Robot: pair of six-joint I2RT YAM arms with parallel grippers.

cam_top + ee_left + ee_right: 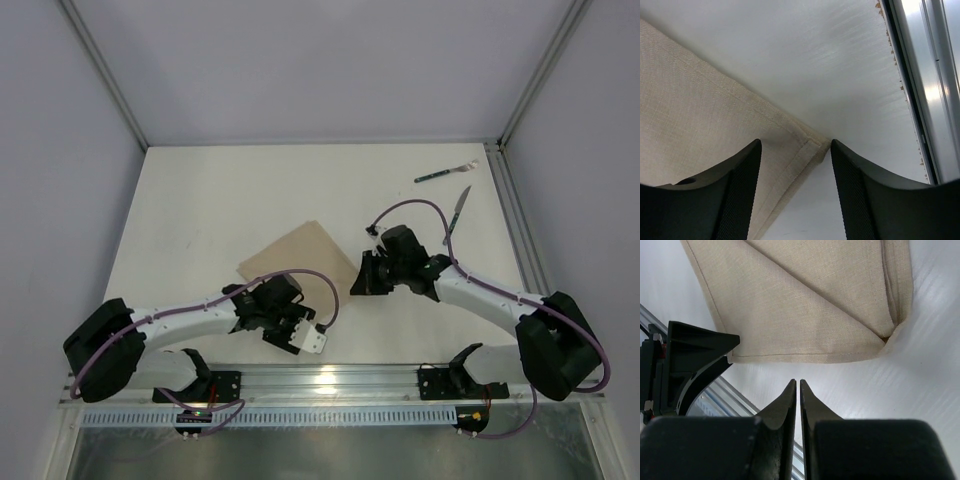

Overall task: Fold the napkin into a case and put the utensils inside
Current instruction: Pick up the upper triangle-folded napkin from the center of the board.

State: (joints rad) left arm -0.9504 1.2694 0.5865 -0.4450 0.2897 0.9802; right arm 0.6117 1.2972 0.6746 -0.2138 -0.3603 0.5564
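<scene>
**Left gripper** [796,195]: jaws wide apart, nothing clamped. In the left wrist view the two black fingers [730,200] fill the bottom of the frame. One finger is over the cloth, the other over bare table. A hemmed corner of the napkin [700,110] points into the gap between them. In the top view this gripper [252,292] sits lower left of centre, at the napkin's lower left edge.

**Right gripper** [798,400]: jaws drawn together to a hairline slit, nothing between them. It hangs over bare table just below the napkin's near hem, apart from the cloth. In the top view it [362,275] lies just right of centre, beside the napkin's right corner.

**Napkin** [300,250]: beige-tan cloth, flat on the table at centre frame, turned like a diamond. The right wrist view shows it [805,305] folded, with a diagonal fold line across the upper layer and stacked edges meeting at the right-hand corner.

**Utensils**: both at upper right of the top view, well apart from the napkin and both grippers.
- Fork [445,173]: dark green handle, near the far right corner.
- Knife [458,212]: silver blade, lying just below the fork.

**Table** [200,200]: white surface.

**Rail** [330,380]: aluminium, along the bottom edge.
</scene>
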